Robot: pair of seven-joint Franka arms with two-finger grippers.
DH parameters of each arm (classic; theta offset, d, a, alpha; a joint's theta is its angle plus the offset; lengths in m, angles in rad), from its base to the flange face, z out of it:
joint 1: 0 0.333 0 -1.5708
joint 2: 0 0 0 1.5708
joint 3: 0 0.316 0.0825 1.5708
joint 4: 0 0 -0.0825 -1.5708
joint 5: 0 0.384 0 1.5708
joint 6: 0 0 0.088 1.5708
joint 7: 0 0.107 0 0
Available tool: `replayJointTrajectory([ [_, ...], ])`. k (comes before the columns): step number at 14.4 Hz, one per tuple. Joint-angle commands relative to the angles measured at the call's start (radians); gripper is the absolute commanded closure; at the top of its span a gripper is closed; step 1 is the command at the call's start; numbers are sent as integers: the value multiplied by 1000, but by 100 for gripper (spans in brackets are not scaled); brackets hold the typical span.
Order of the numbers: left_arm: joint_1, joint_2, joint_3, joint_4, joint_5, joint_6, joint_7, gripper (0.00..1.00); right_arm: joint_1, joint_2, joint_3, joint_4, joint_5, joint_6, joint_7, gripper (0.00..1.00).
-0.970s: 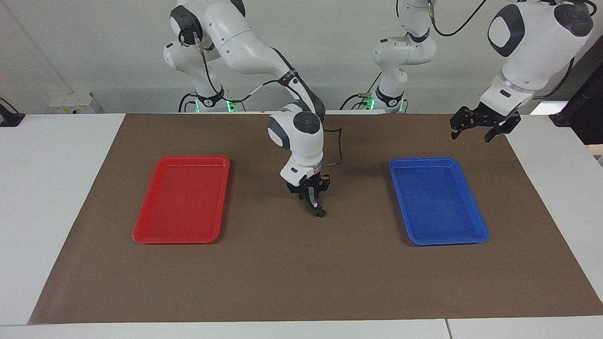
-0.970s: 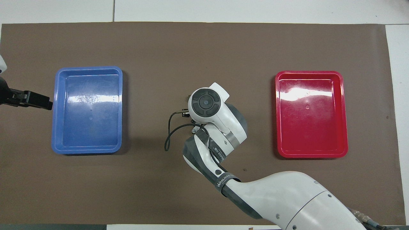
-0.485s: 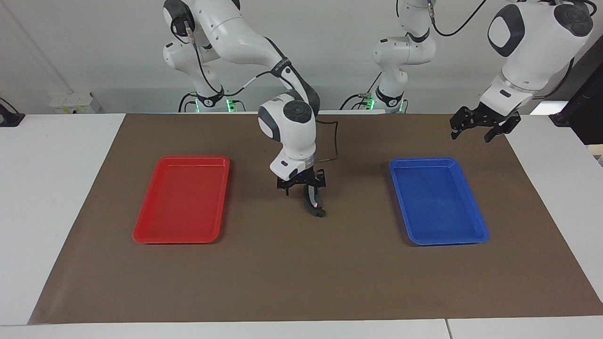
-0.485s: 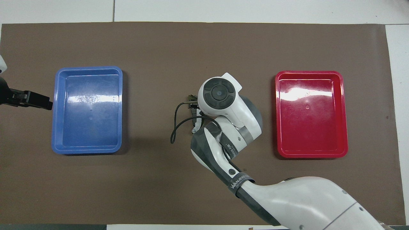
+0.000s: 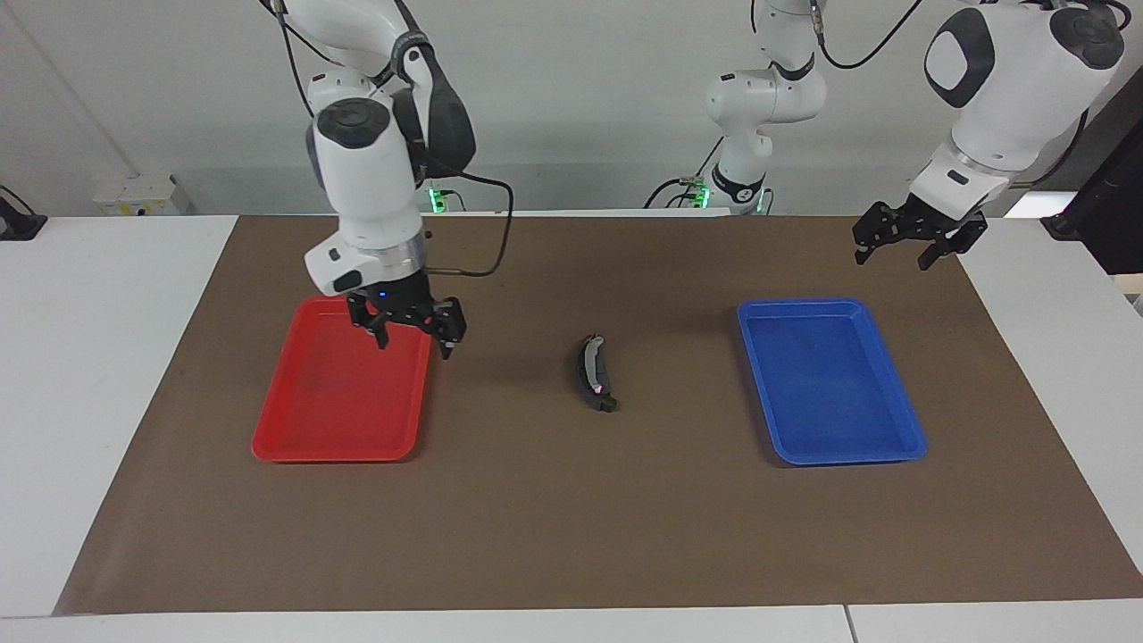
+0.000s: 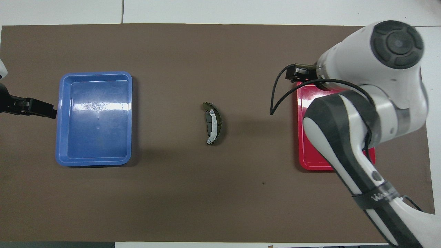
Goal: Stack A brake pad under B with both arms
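The B pad [image 5: 589, 364], a crescent with a pale silvery face, lies at the middle of the mat and also shows in the overhead view [image 6: 213, 123]. It rests on a darker pad, the A brake pad [image 6: 207, 121], whose dark edge shows beside it. My right gripper [image 5: 413, 338] is open and empty, in the air over the edge of the red tray [image 5: 304, 420] that is nearer the pads. In the overhead view the right arm hides part of it. My left gripper [image 5: 904, 241] is open and empty, and waits over the mat beside the blue tray [image 5: 893, 451].
The red tray [image 6: 305, 162] lies toward the right arm's end of the brown mat, partly covered by the right arm in the overhead view. The blue tray [image 6: 62, 137] lies toward the left arm's end, with the left gripper [image 6: 34, 107] beside it. Both trays hold nothing.
My right gripper has left the stacked pads, risen and swung toward the right arm's end, over the red tray's edge. The pads stay at the mat's middle. The left arm has not moved.
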Motion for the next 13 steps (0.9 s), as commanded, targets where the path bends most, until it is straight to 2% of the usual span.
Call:
replayJointTrajectory([
  [1, 9, -26, -7, -27, 4, 4, 4, 1, -82, -84, 18, -19, -11, -83, -120, 0],
  [4, 9, -26, -7, -27, 4, 4, 4, 1, -147, -161, 17, 7, -8, -233, -219, 0],
  [8, 9, -26, -7, -27, 4, 4, 4, 1, -164, -163, 4, 140, 9, -460, -235, 0],
  [10, 9, -26, -7, -27, 4, 4, 4, 1, -84, -158, -108, 163, 14, -509, -256, 0],
  [11, 9, -26, -7, -27, 4, 4, 4, 1, -82, -159, -133, 162, 21, -508, -281, 0],
  [13, 9, -26, -7, -27, 4, 4, 4, 1, -72, -170, -134, 148, 38, -509, -281, 0],
])
